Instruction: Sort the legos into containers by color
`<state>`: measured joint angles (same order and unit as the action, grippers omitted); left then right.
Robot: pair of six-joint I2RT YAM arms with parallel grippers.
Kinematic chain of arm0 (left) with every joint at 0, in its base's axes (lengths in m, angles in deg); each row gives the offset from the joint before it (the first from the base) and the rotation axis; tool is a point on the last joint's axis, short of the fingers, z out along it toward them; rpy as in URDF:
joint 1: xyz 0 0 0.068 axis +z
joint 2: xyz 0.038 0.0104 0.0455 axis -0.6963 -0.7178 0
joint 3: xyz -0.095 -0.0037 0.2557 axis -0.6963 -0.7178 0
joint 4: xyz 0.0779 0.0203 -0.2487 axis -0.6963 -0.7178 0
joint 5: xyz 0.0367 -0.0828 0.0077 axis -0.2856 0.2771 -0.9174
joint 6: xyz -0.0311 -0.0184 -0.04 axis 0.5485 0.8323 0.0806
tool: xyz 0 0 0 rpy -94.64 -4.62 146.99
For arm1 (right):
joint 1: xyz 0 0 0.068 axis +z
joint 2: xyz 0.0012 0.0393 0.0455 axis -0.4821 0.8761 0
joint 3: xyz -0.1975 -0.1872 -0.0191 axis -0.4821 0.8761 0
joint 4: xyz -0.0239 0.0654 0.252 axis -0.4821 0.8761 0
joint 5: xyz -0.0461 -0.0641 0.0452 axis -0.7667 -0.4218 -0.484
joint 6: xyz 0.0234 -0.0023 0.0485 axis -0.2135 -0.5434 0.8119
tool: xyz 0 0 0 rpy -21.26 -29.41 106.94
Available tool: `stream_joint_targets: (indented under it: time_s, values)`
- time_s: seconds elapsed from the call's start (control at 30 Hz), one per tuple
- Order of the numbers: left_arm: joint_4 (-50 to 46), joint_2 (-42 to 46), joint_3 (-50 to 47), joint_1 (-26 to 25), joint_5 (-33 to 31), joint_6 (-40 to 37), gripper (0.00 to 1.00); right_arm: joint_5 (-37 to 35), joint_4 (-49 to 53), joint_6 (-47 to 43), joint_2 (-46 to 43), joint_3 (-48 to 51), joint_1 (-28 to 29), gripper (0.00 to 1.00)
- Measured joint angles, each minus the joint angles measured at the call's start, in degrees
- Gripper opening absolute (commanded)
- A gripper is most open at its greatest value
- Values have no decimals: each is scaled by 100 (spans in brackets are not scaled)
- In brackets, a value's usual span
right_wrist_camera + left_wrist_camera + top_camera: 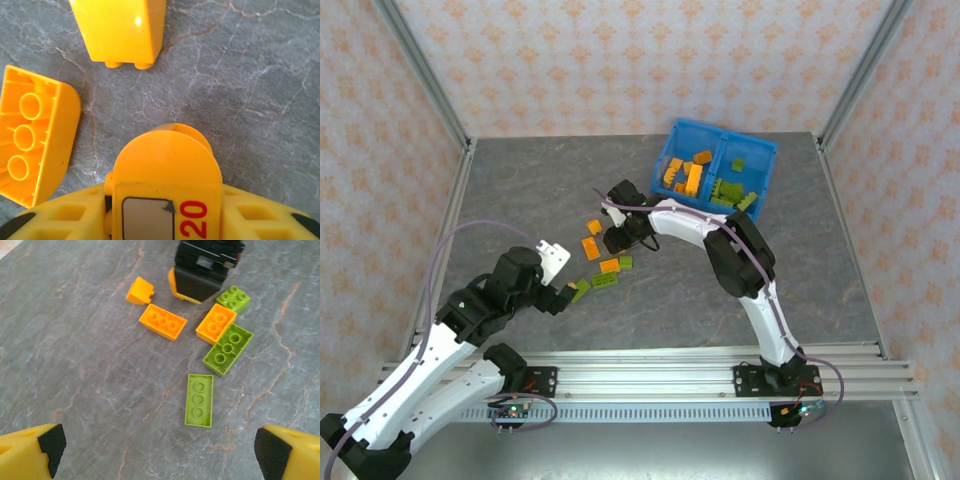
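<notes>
Looking down from above, we see the blue bin (720, 133) at the far right of the grey table (520, 190). Its left compartment holds orange legos (686, 178) and its right compartment holds lime green legos (735, 190). Six loose legos (590, 247) lie on the table between the two grippers, well apart from the bin.

The right gripper (617, 240) sits low at the far edge of that group. In its wrist view the yellow fingers (70, 217) are closed narrowly on a round-topped orange lego (167, 160) marked with a red 20; we cannot tell whether that piece touches the table. Just beyond it lie a smooth orange lego (120, 30) and an upturned orange lego (35, 135) showing three tubes.

The left gripper (160, 452) hovers on the near side of the group, its jaws spread wide, black pads (50, 442) far apart above the table. Ahead of it we see a long green lego (199, 400) lying alone. Farther on, a larger green lego (228, 348) lies just beside a flat orange lego (216, 323). A small square green lego (233, 298) lies near the right gripper.
</notes>
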<state>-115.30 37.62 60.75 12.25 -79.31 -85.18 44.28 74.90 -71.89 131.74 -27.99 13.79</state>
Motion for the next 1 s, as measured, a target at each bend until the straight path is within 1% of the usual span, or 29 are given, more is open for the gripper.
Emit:
stream_joint_targets:
  time_s: [0.13, 0.23, 0.3, 0.4, 0.47, 0.53, 0.63, 0.73, 0.8, 0.9, 1.0]
  values:
    - [199, -2, -31, 0, 337, -157, 100, 0, -98, 153, -17, 22, 0, 34]
    - [350, 0, -48, 0, 658, -232, 100, -4, -225, 358, -190, 216, -33, 32]
    - [402, 0, -63, 0, 848, -291, 100, -22, -282, 542, -442, 393, -105, 31]
    - [461, 0, -63, 0, 1036, -321, 100, -160, -560, 914, -1045, 673, -337, 31]
    - [520, 0, -63, 0, 1095, -345, 100, -396, -763, 1174, -1471, 756, -590, 31]
    - [546, 0, -63, 0, 1095, -350, 100, -778, -990, 1388, -1768, 750, -861, 31]
    - [553, -4, -63, 0, 1082, -350, 100, -1360, -1163, 1705, -1915, 525, -1329, 31]
    - [560, -7, -63, 0, 1084, -350, 100, -1738, -1226, 1976, -1615, 72, -1808, 30]
    - [564, -7, -63, 0, 1084, -350, 100, -1956, -1180, 2070, -1154, -450, -2065, 30]
    - [566, -7, -63, 0, 1084, -348, 100, -2223, -1010, 2103, -240, -1467, -2264, 31]
    - [566, -4, -63, 0, 1080, -350, 100, -2319, -732, 2105, 649, -2444, -2306, 33]
